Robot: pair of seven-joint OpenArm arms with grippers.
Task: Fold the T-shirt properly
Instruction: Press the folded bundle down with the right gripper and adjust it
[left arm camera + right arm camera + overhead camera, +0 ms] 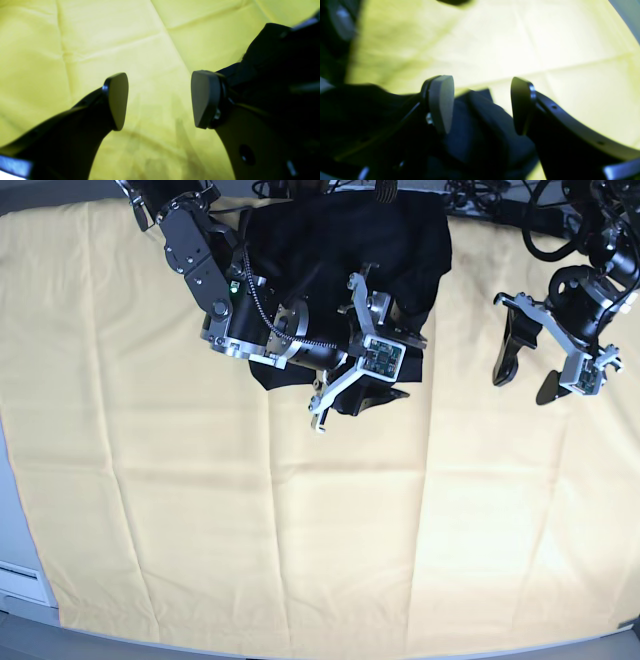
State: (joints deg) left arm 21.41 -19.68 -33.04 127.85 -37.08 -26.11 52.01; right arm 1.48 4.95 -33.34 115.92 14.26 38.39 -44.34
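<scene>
The black T-shirt (400, 240) lies bunched at the far middle of the table. My right gripper (375, 390) sits at its near edge. In the right wrist view that gripper (480, 105) is open, and a dark fold of the T-shirt (475, 132) lies low between the two spread fingers without being clamped. My left gripper (522, 380) hangs to the right of the shirt, apart from it. In the left wrist view it (160, 100) is open over bare yellow cloth with nothing between its pads.
A creased yellow table cloth (300, 530) covers the whole table. Black cables (500, 205) run along the far edge at the right. The table's front edge (300, 652) and a grey strip (12, 560) at the left bound the surface.
</scene>
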